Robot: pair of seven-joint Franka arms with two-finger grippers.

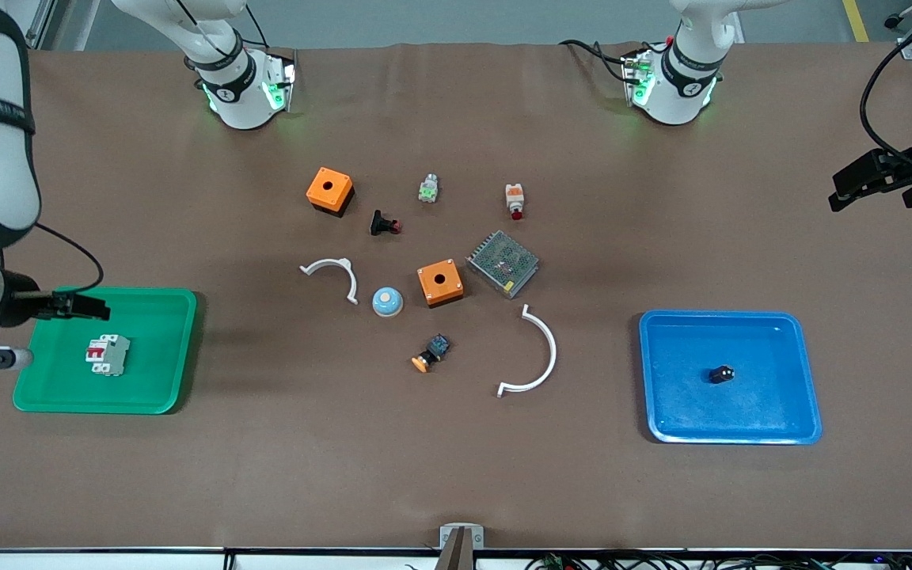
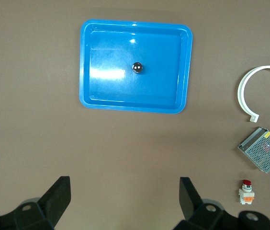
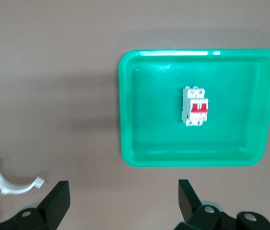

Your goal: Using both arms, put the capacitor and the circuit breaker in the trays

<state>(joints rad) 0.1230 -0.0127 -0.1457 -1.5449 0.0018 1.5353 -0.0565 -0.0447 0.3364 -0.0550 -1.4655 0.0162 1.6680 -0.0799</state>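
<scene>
Covering the table, brown cloth (image 1: 456, 475); left gripper (image 2: 125, 196) and right gripper (image 3: 123, 199) fingers wide.

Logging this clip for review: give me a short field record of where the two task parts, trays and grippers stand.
capacitor: in the blue tray
circuit breaker: in the green tray, red levers up
left gripper: open, empty, up at the left arm's end of the table
right gripper: open, empty, up beside the green tray
task state: both parts placed

Bright even overhead light, soft shadows, white glare on blue tray (image 2: 89, 62) (wrist view), sharp focus
</scene>
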